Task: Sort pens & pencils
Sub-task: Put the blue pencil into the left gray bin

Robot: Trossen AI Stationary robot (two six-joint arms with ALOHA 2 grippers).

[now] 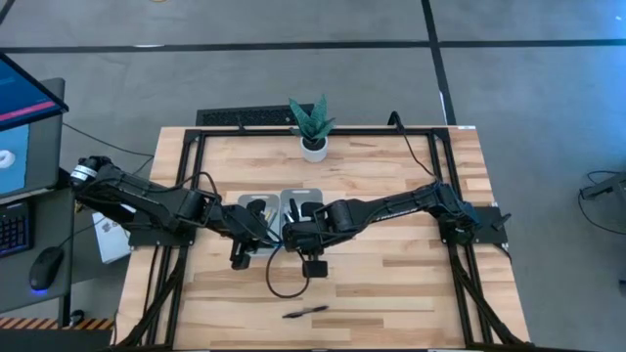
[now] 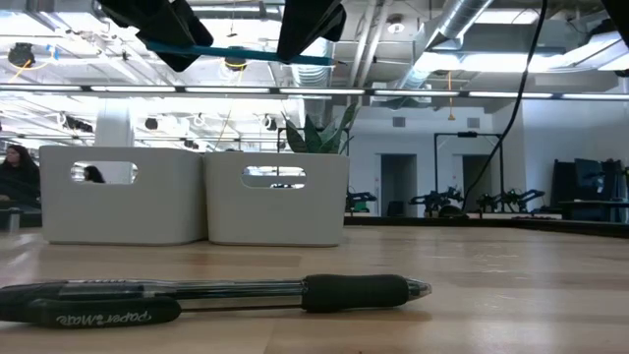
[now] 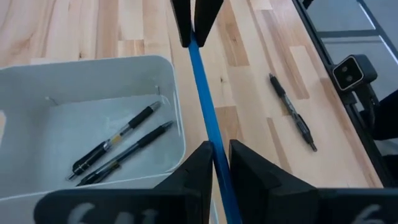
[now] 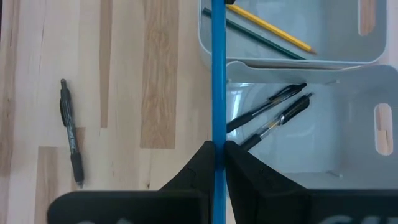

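A bright blue pencil (image 2: 246,53) hangs level in the air between both grippers, above the table in front of two white trays (image 1: 282,210). My left gripper (image 3: 215,163) and my right gripper (image 4: 217,154) are both shut on it. One tray (image 4: 367,134) holds two black pens (image 4: 273,112). The other tray (image 4: 348,37) holds the yellow pencil (image 4: 273,26) and a thin dark pencil (image 4: 261,38). A third black pen (image 1: 305,312) lies flat on the table near its near edge. My left gripper pinches the blue pencil's shaft (image 3: 211,144) between its two fingers, a little in from one end, fingers across it. The pencil is lifted clear and level. My right gripper pinches the shaft (image 4: 217,134) near the other end (image 2: 319,59), fingers across it; a short stub sticks out past them.
A potted plant (image 1: 313,127) stands at the table's far edge behind the trays. A black cable (image 1: 282,286) loops over the table below the grippers. Bare wood lies around the lone pen (image 2: 216,293).
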